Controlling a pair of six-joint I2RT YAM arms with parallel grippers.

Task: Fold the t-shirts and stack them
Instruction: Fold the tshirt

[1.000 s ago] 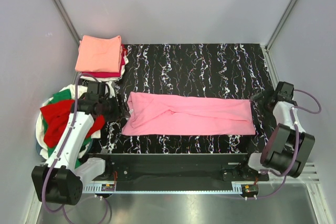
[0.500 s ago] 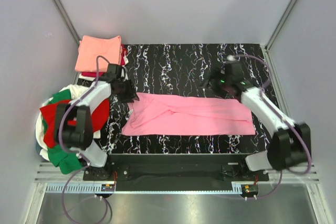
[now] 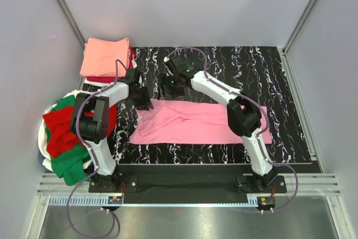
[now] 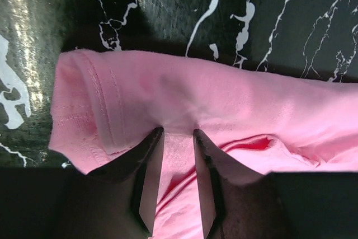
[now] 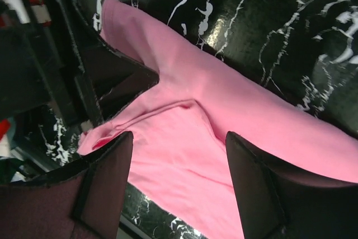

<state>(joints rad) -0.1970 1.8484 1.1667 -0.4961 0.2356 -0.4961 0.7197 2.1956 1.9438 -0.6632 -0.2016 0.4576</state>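
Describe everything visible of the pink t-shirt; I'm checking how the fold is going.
The pink t-shirt is soft plain cloth, folded into a long band lying flat crosswise on the black marbled mat, with a stitched hem at its left end and creases there. The left gripper straddles a strip at that end's far edge; a pinch cannot be confirmed. The right gripper hangs open over the far edge nearby.

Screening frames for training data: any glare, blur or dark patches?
Top external: sharp, evenly lit, sheen on the metal floor. Left wrist: glare on the tabletop at upper left; left gripper's fingers dark. Right wrist: highlights on the tabletop; right gripper's fingers soft, shadowed.
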